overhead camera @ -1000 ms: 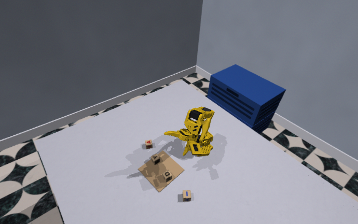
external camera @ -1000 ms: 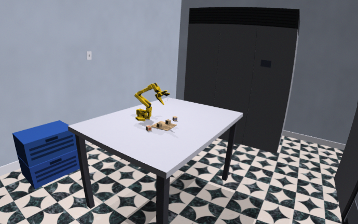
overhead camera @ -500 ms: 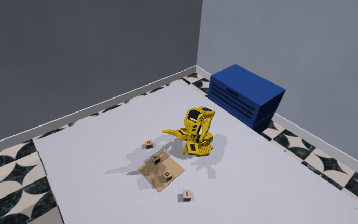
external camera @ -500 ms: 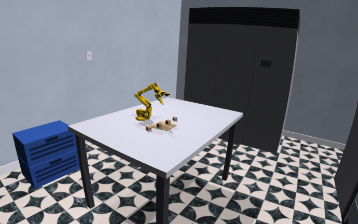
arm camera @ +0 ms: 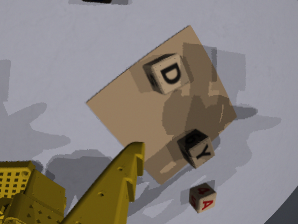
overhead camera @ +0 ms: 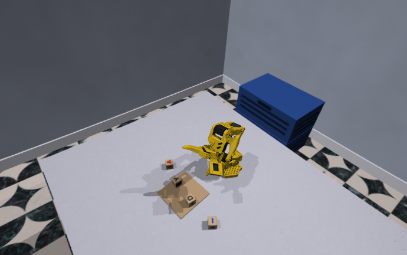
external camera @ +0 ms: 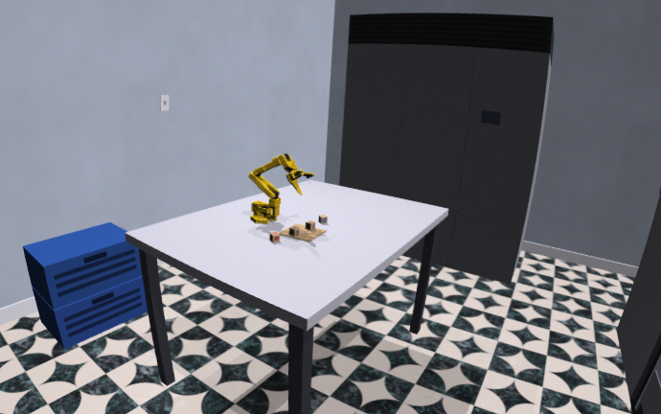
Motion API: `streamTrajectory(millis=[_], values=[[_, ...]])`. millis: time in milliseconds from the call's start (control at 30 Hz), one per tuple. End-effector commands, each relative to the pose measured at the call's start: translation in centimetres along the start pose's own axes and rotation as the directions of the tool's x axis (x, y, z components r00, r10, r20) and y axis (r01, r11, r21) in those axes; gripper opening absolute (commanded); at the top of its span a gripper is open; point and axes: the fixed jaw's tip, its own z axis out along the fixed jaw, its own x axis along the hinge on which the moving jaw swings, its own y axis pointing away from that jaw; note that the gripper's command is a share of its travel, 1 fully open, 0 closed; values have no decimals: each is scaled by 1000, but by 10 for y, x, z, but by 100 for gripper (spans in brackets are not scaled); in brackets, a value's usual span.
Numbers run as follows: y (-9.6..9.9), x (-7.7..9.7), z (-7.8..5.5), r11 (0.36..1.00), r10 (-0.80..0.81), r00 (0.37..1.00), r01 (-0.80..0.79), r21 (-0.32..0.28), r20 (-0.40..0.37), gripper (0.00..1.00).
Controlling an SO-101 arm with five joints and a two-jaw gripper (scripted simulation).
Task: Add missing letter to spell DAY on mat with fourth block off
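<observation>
- Your hand (overhead camera: 194, 160) (external camera: 307, 184) (arm camera: 131, 160) is wide open and holds nothing; it hangs above the bench, its long, tapering yellow finger (arm camera: 112, 187) notched along one edge in the wrist view.
- Your arm (overhead camera: 219, 141) (external camera: 265, 185) is glossy yellow with black motor blocks, folded at its joints.
- The mat (overhead camera: 196, 189) (external camera: 306, 237) (arm camera: 117, 107) is a thin tan square, smooth and lying flat in front of the base, with shadows across it.
- On it you have two pale, wood-coloured cubes set apart: the D block (overhead camera: 190, 200) (external camera: 309, 225) (arm camera: 168, 74) on your left and the Y block (overhead camera: 176, 180) (external camera: 294, 231) (arm camera: 197, 148) on your right, both with black letters.
- The A block (overhead camera: 168, 164) (external camera: 274, 237) (arm camera: 202, 198), the one you need, sits off the mat, near its Y side; its letter is red.
- The fourth block (overhead camera: 212, 222) (external camera: 323, 218), also off the mat, is past the D side and carries a blue bar.
- The bench (overhead camera: 120, 156) (external camera: 234, 248) (arm camera: 40, 50) has a pale, matte top and square dark legs.
- Beyond stand a boxy blue cabinet (overhead camera: 279, 95) (external camera: 82, 243) with slotted fronts and a tall, dark panelled cupboard (external camera: 434, 122), on a floor (overhead camera: 20, 192) (external camera: 224, 341) of cream and marbled-green curved patterns.
</observation>
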Motion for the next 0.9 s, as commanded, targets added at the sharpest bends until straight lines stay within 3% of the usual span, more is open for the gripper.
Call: streamTrajectory(millis=[0,867], values=[[-3,-2,-4,999,24,1000,-24,23,18,100],[-8,9,-3,960,278,960,-277,37,-23,100]])
